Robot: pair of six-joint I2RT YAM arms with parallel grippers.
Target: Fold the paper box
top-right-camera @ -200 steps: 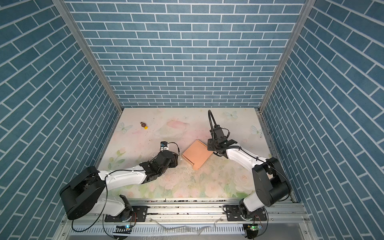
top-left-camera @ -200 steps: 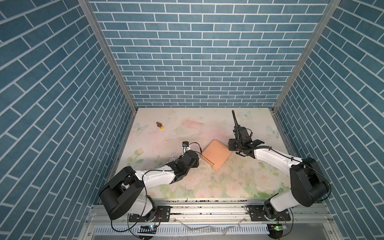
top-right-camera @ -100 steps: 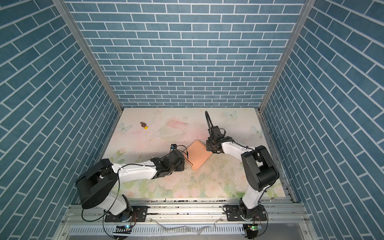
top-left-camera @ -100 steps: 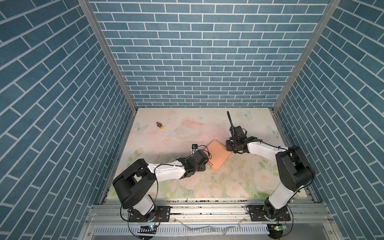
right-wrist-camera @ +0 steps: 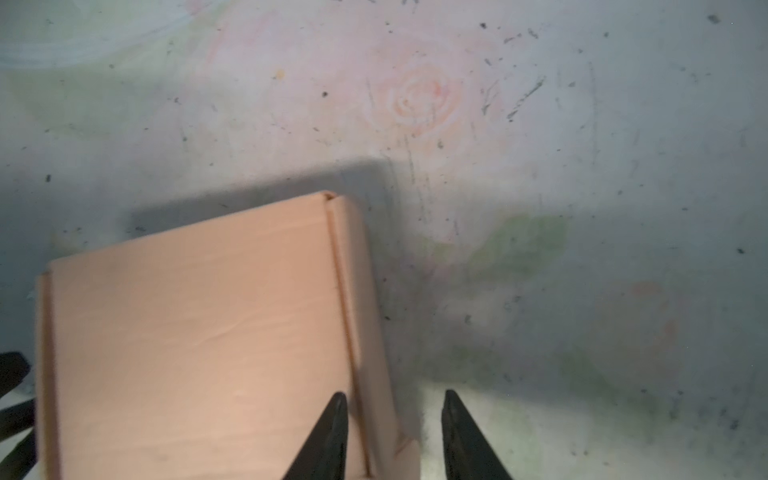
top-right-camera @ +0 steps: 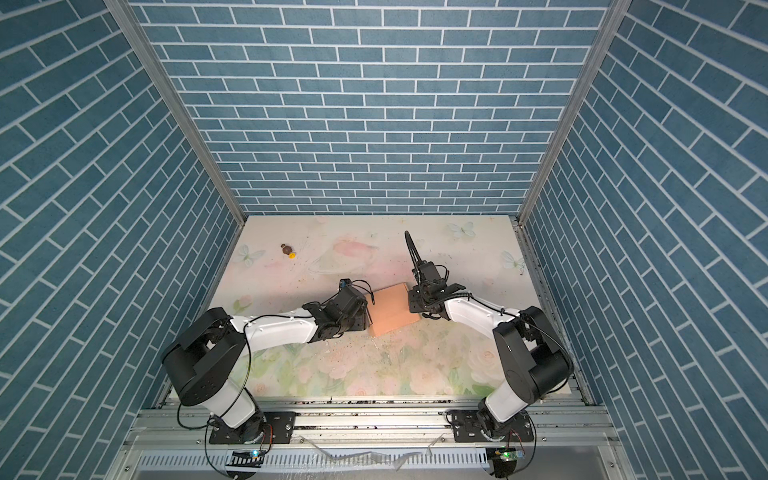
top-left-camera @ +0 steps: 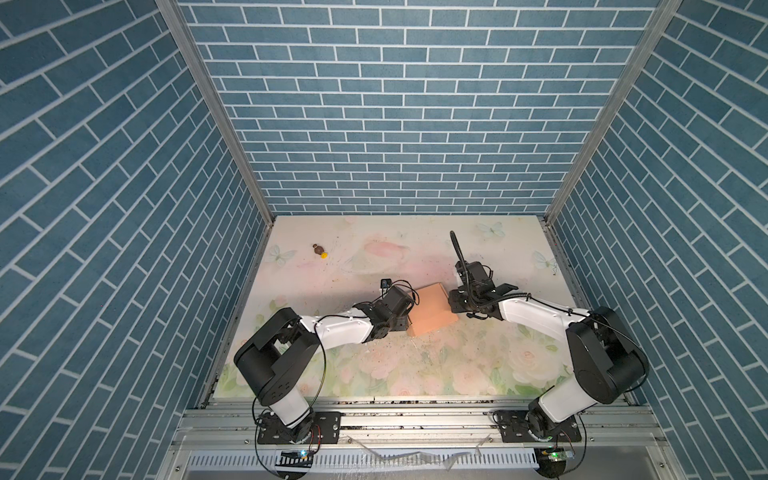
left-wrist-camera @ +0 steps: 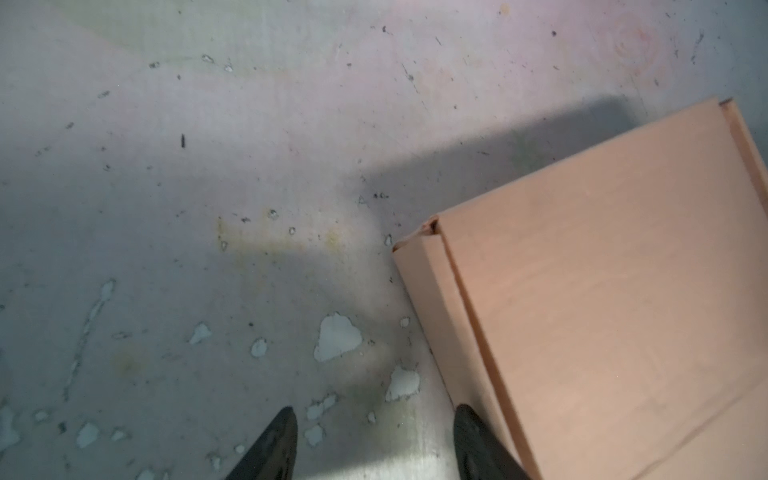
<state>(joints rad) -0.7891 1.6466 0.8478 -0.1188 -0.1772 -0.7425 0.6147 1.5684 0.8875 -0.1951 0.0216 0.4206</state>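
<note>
- The paper box [top-left-camera: 432,309] lies closed, lid down, near the middle of the table [top-left-camera: 374,374], with one of my grippers on each side of it.
- My left gripper [left-wrist-camera: 374,411] stands fairly wide and holds nothing. One finger [left-wrist-camera: 473,432] is just beside the box's side wall and the other is over bare table.
- My right gripper [right-wrist-camera: 393,395] stands narrower, also with nothing clamped. It straddles the opposite lid edge, but I cannot tell whether either finger touches the card.
- The fold looks nearly done to me, so the main danger is undoing it.
- If my right jaws close on that edge, they may crease it or lift the lid.
- A push from one side alone would probably slide or spin the light box.
- Squeezing from both sides may buckle the thin walls.
</note>
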